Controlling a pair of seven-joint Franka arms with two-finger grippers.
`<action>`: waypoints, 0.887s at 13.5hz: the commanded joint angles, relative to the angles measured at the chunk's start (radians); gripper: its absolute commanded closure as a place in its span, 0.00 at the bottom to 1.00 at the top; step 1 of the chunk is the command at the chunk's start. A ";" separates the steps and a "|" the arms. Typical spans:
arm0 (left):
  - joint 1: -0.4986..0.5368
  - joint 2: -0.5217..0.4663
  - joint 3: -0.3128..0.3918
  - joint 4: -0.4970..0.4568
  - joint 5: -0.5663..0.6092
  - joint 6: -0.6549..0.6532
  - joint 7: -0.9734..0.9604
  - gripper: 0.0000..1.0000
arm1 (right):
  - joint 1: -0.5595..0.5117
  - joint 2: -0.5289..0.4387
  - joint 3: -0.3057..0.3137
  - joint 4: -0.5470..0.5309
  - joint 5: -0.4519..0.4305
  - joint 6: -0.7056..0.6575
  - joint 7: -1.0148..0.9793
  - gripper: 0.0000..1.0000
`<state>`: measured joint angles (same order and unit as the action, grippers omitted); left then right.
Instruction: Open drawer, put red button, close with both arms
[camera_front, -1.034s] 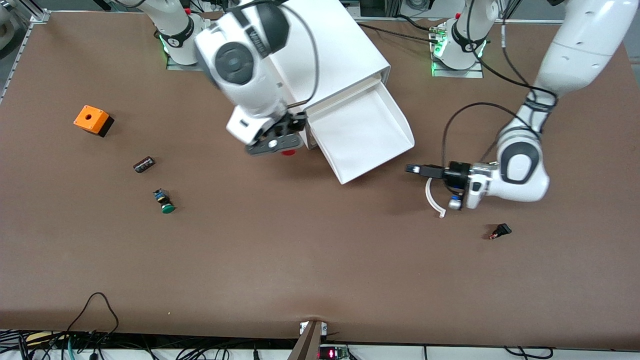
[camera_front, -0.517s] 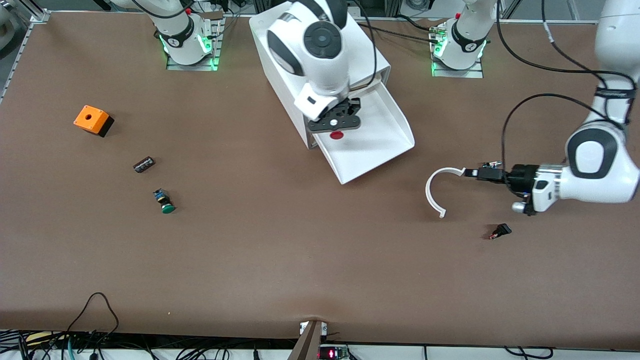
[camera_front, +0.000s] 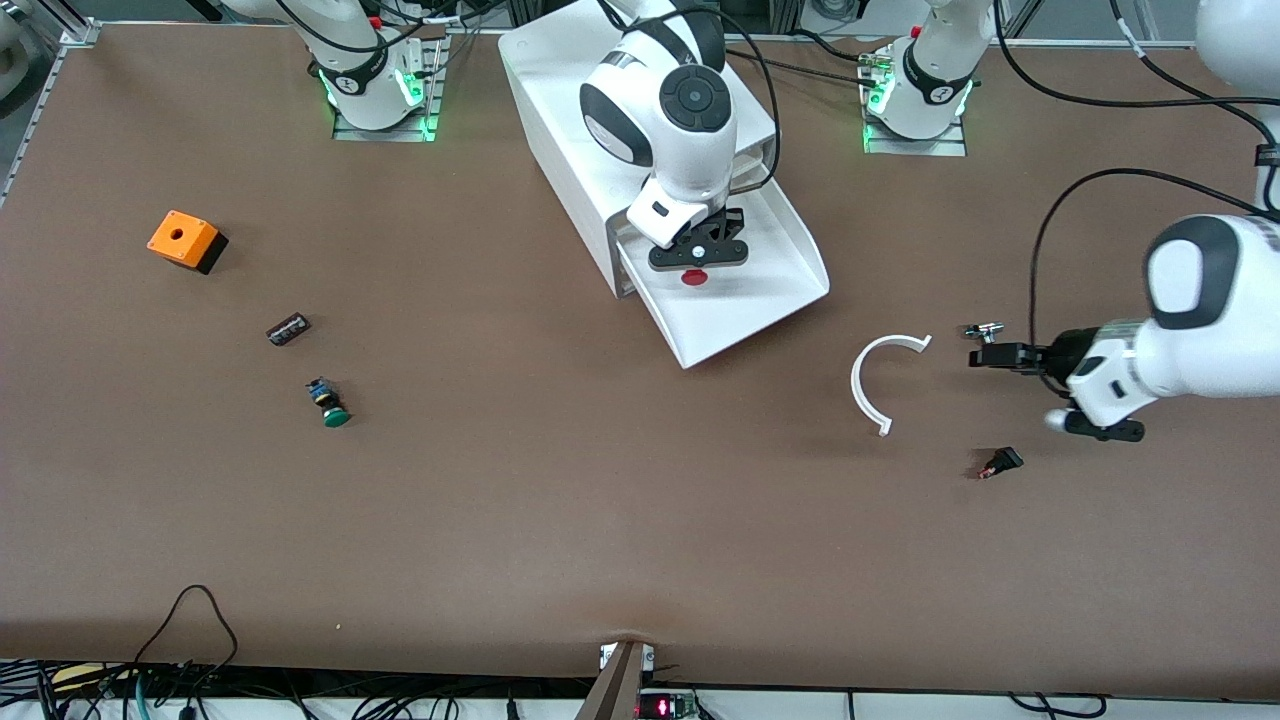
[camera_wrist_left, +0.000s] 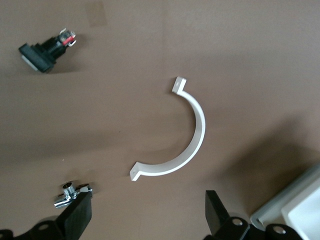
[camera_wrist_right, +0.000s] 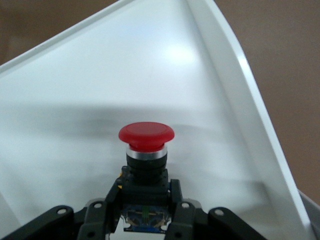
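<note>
- Front view: the red button (camera_front: 694, 277) hangs clenched in the right gripper (camera_front: 698, 262) over the open drawer (camera_front: 790, 300); lower it well inside the rim before letting go.
- Left wrist view: the left gripper (camera_wrist_left: 145, 220), released and moving, passes over the tabletop (camera_wrist_left: 250, 60) near a white curved strip (camera_wrist_left: 180, 145).
- Right wrist view: button upright, cap pointing away; release gently so it doesn't roll.

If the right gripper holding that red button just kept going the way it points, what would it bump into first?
Probably the white floor of the open drawer: the right gripper, shut on the red button, points down into it. How high it hangs is unclear.

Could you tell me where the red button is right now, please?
The red button is held in the shut right gripper, over the open drawer of the white cabinet.
</note>
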<state>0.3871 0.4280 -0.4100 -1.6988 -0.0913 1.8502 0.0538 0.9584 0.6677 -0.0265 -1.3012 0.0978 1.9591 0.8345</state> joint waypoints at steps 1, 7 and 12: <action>-0.080 -0.012 -0.015 -0.010 0.085 0.043 -0.324 0.00 | 0.014 0.020 -0.009 0.026 -0.018 -0.006 0.023 0.57; -0.243 0.032 -0.021 -0.021 0.182 0.150 -0.825 0.00 | -0.026 -0.042 -0.043 0.054 -0.006 -0.084 0.000 0.00; -0.401 0.080 -0.018 -0.033 0.185 0.266 -1.054 0.00 | -0.185 -0.123 -0.036 0.157 0.000 -0.216 -0.171 0.00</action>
<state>0.0445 0.4920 -0.4345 -1.7253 0.0583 2.0670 -0.9150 0.8507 0.5973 -0.0807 -1.1608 0.0953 1.7787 0.7473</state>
